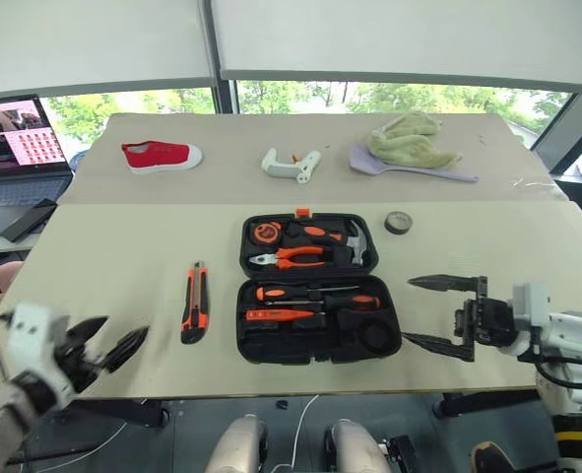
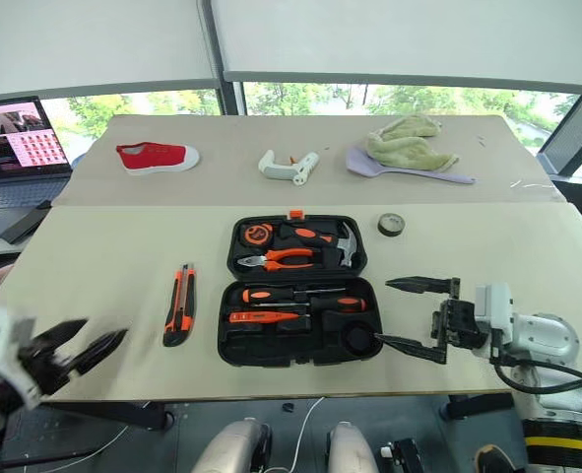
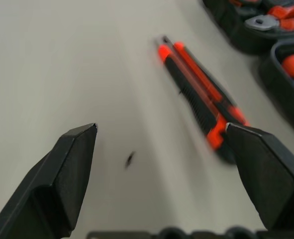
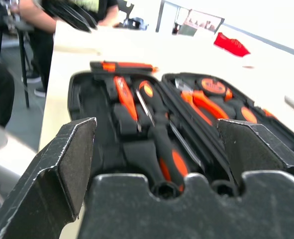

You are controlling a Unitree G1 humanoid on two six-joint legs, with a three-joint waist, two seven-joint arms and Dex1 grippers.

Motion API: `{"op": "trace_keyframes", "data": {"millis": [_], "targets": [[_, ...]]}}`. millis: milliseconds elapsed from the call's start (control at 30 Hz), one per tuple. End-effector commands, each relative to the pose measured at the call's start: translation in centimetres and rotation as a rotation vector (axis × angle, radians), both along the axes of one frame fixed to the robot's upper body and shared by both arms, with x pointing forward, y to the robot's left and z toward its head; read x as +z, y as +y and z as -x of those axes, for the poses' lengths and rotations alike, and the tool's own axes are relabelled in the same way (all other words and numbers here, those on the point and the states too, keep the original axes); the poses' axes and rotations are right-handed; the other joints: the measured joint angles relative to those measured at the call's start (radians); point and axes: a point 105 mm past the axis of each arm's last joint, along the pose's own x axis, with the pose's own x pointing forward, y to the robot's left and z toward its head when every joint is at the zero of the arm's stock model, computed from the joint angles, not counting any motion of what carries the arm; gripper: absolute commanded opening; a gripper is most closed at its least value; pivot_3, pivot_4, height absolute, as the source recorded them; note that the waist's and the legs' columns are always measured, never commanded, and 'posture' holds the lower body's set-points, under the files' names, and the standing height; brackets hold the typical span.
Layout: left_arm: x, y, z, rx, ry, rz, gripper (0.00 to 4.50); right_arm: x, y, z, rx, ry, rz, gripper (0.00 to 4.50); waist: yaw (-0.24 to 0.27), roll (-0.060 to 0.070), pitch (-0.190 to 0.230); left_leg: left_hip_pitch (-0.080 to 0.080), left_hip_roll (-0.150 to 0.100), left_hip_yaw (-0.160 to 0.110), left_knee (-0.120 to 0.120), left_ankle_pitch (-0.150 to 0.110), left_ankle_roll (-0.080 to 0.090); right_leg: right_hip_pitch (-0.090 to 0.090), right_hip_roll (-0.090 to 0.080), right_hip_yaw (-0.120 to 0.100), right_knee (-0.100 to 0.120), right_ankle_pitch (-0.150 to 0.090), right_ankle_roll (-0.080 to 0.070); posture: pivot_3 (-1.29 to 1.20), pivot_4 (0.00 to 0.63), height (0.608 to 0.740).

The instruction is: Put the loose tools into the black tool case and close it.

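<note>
Left eye view: left hand (image 1: 108,350) spread, empty, near utility knife (image 1: 195,303); right hand (image 1: 438,313) spread beside case (image 1: 315,320).

Your two head views look forward and down from above the near edge of the table (image 1: 123,286), taking in its whole top, with the open black tool case (image 1: 318,288) at the frame's centre; they share almost the same scene, slightly shifted sideways. Your left wrist view sits low and close over the tabletop, facing along its fingers toward the utility knife (image 3: 199,97), with the case's edge in the upper right corner. Your right wrist view looks nearly level across the case from close by, toward a seated person (image 4: 62,15) at upper left.
</note>
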Motion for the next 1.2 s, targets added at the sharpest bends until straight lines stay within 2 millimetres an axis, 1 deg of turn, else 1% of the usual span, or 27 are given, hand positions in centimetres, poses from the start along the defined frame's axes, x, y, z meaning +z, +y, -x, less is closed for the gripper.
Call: {"op": "trace_keyframes", "data": {"millis": [33,100,167,267,333,400,433,467,500,533,567,600,633,700,733,767,800,833,900,933,1000,1033,1100,1167,1200], "targets": [[-1.1,-2.6,-1.4,0.041,0.084,0.020,4.43,0.0,-0.5,0.5,-0.016,-0.016,-0.016,4.50,-0.003,0.000,0.000,0.000,-0.002,0.000,0.000,0.000,0.000,0.000,0.004,0.000,0.001,0.000,0.000,0.00,0.150,0.740],[-2.0,-3.6,-2.2,0.078,0.130,0.025,4.43,-0.3,-0.8,0.6,-0.028,-0.012,-0.019,4.50,-0.008,0.000,0.000,0.001,-0.003,0.001,0.000,-0.001,-0.001,-0.002,0.005,0.004,0.002,0.000,0.001,0.00,0.150,0.740],[-2.5,-4.2,-2.5,0.086,0.161,0.001,4.43,-0.5,-1.0,0.7,-0.032,-0.011,-0.019,4.50,-0.011,0.000,0.000,0.001,-0.003,0.001,0.000,-0.001,-0.002,-0.002,0.007,0.005,0.002,0.000,0.001,0.00,0.150,0.740],[-4.0,-4.6,-2.7,0.112,0.220,-0.067,4.43,-0.8,-1.3,0.8,-0.042,-0.006,-0.024,4.50,-0.012,0.000,0.000,0.002,-0.001,0.001,0.000,-0.002,-0.003,-0.002,0.010,0.007,0.003,0.000,0.001,0.00,0.150,0.740],[-4.7,-5.7,-3.1,0.113,0.244,-0.060,4.43,-1.0,-1.4,0.9,-0.044,-0.001,-0.026,4.50,-0.009,0.001,-0.001,0.003,-0.001,0.001,0.000,-0.002,-0.003,-0.001,0.010,0.007,0.003,0.000,0.000,0.00,0.150,0.740],[-5.3,-6.6,-3.4,0.119,0.262,-0.045,3.92,-1.0,-1.4,1.0,-0.045,0.003,-0.029,4.50,-0.001,0.003,-0.002,0.007,-0.002,0.002,0.000,-0.002,-0.003,0.003,0.009,0.008,0.002,0.000,0.001,0.00,0.150,0.740],[-5.5,-6.8,-3.4,0.119,0.265,-0.046,3.77,-1.0,-1.4,1.0,-0.045,0.002,-0.029,4.50,0.002,0.003,-0.002,0.007,-0.002,0.002,0.000,-0.002,-0.003,0.004,0.008,0.008,0.002,0.000,0.001,0.00,0.150,0.740],[-5.6,-6.8,-3.4,0.124,0.267,-0.048,3.40,-0.9,-1.4,1.0,-0.045,0.002,-0.029,4.50,0.004,0.003,-0.002,0.007,-0.002,0.002,0.000,-0.002,-0.003,0.004,0.008,0.008,0.002,0.000,0.001,0.00,0.150,0.740],[-5.6,-6.8,-3.4,0.125,0.267,-0.049,3.15,-0.9,-1.4,0.9,-0.046,0.002,-0.030,4.50,0.005,0.004,-0.002,0.007,-0.002,0.002,0.000,-0.002,-0.003,0.004,0.008,0.008,0.002,0.000,0.001,0.00,0.150,0.740],[-5.6,-6.7,-3.3,0.126,0.259,-0.061,2.68,-0.8,-1.4,1.0,-0.046,0.003,-0.029,4.50,0.005,0.004,-0.003,0.007,-0.002,0.002,0.000,-0.002,-0.003,0.004,0.008,0.008,0.002,0.000,0.001,0.00,0.150,0.740],[-5.6,-6.6,-3.3,0.126,0.253,-0.069,2.44,-0.8,-1.4,1.0,-0.046,0.003,-0.028,4.50,0.005,0.005,-0.003,0.007,-0.002,0.002,0.000,-0.002,-0.003,0.004,0.008,0.008,0.002,0.000,0.001,0.00,0.150,0.740],[-5.5,-6.4,-3.3,0.130,0.250,-0.074,2.03,-0.8,-1.4,1.0,-0.046,0.004,-0.028,4.50,0.005,0.005,-0.003,0.007,-0.002,0.002,0.000,-0.002,-0.003,0.004,0.008,0.008,0.002,0.000,0.001,0.00,0.150,0.740],[-5.3,-6.1,-3.2,0.134,0.237,-0.079,1.76,-0.8,-1.5,1.0,-0.047,0.005,-0.027,4.50,0.005,0.006,-0.003,0.007,-0.002,0.002,0.000,-0.002,-0.003,0.004,0.008,0.008,0.001,0.000,0.001,0.00,0.150,0.740],[-4.3,-5.0,-3.4,0.140,0.175,-0.091,1.71,-0.8,-1.5,1.0,-0.049,0.007,-0.025,4.50,0.003,0.006,-0.003,0.007,-0.002,0.002,0.000,-0.002,-0.003,0.003,0.008,0.008,0.001,0.000,0.001,0.00,0.150,0.740],[-2.6,-3.5,-3.9,0.150,0.056,-0.123,1.71,-0.7,-1.5,1.0,-0.050,0.008,-0.024,4.50,0.001,0.006,-0.003,0.007,-0.002,0.002,0.000,-0.002,-0.003,0.003,0.008,0.009,0.001,0.000,0.001,0.00,0.150,0.740],[-1.3,-2.6,-4.1,0.148,-0.028,-0.154,1.71,-0.7,-1.5,1.0,-0.051,0.008,-0.024,4.50,-0.001,0.005,-0.003,0.007,-0.002,0.002,0.000,-0.002,-0.003,0.003,0.008,0.009,0.001,0.000,0.001,0.00,0.150,0.740],[-0.2,-2.2,-4.1,0.083,-0.102,-0.176,1.71,-0.7,-1.4,1.0,-0.053,0.008,-0.022,4.50,-0.003,0.005,-0.003,0.006,-0.002,0.002,0.000,-0.002,-0.003,0.002,0.009,0.009,0.001,-0.001,0.000,0.00,0.150,0.740],[0.7,-2.4,-3.9,-0.011,-0.157,-0.191,1.71,-0.7,-1.5,1.0,-0.056,0.008,-0.020,4.50,-0.005,0.005,-0.003,0.006,0.000,0.002,-0.001,-0.003,-0.004,0.001,0.009,0.009,0.001,-0.001,-0.001,0.00,0.150,0.740],[2.1,-4.6,-2.7,-0.317,-0.231,-0.156,1.71,-0.5,-1.9,0.9,-0.091,0.014,-0.022,4.50,-0.003,0.004,-0.002,0.005,0.003,0.003,-0.001,-0.004,-0.006,0.001,0.008,0.008,0.000,-0.001,-0.004,0.00,0.150,0.740],[2.3,-5.3,-2.0,-0.422,-0.233,-0.142,1.71,-0.5,-2.1,1.0,-0.101,0.038,-0.018,4.50,0.000,0.005,-0.002,0.005,0.004,0.003,-0.001,-0.004,-0.006,0.001,0.008,0.008,-0.001,-0.001,-0.004,0.00,0.150,0.740],[2.6,-7.3,-0.1,-0.679,-0.168,-0.064,1.71,-0.7,-2.5,1.4,-0.110,0.062,0.014,4.50,0.004,0.006,-0.002,0.004,0.005,0.003,-0.001,-0.004,-0.007,0.002,0.002,0.008,-0.002,-0.003,-0.006,0.00,0.150,0.740],[2.7,-8.0,0.7,-0.783,-0.142,-0.040,1.71,-0.6,-2.7,1.5,-0.118,0.065,0.021,4.50,0.005,0.006,-0.002,0.004,0.005,0.003,-0.001,-0.007,-0.011,0.002,0.000,0.008,-0.003,-0.003,-0.006,0.00,0.150,0.740],[3.0,-9.9,2.0,-1.015,-0.085,-0.023,1.71,-0.2,-3.2,1.7,-0.143,0.066,0.025,4.50,0.005,0.006,-0.002,0.002,0.005,0.003,-0.001,-0.007,-0.008,0.001,-0.001,0.008,-0.004,-0.003,-0.006,0.00,0.150,0.740],[2.9,-11.9,2.5,-1.186,-0.021,-0.026,1.71,-0.1,-3.5,2.2,-0.153,0.076,0.041,4.50,0.008,0.006,-0.002,0.001,0.005,0.002,-0.001,-0.005,-0.004,0.001,0.000,0.007,-0.004,-0.003,-0.006,0.00,0.150,0.740],[2.4,-12.9,2.4,-1.252,-0.022,-0.090,1.71,0.0,-3.6,2.5,-0.160,0.077,0.046,4.50,0.003,0.007,-0.002,0.001,0.005,0.002,-0.001,-0.004,-0.004,0.001,0.001,0.006,-0.004,-0.003,-0.005,0.00,0.150,0.740]]}}
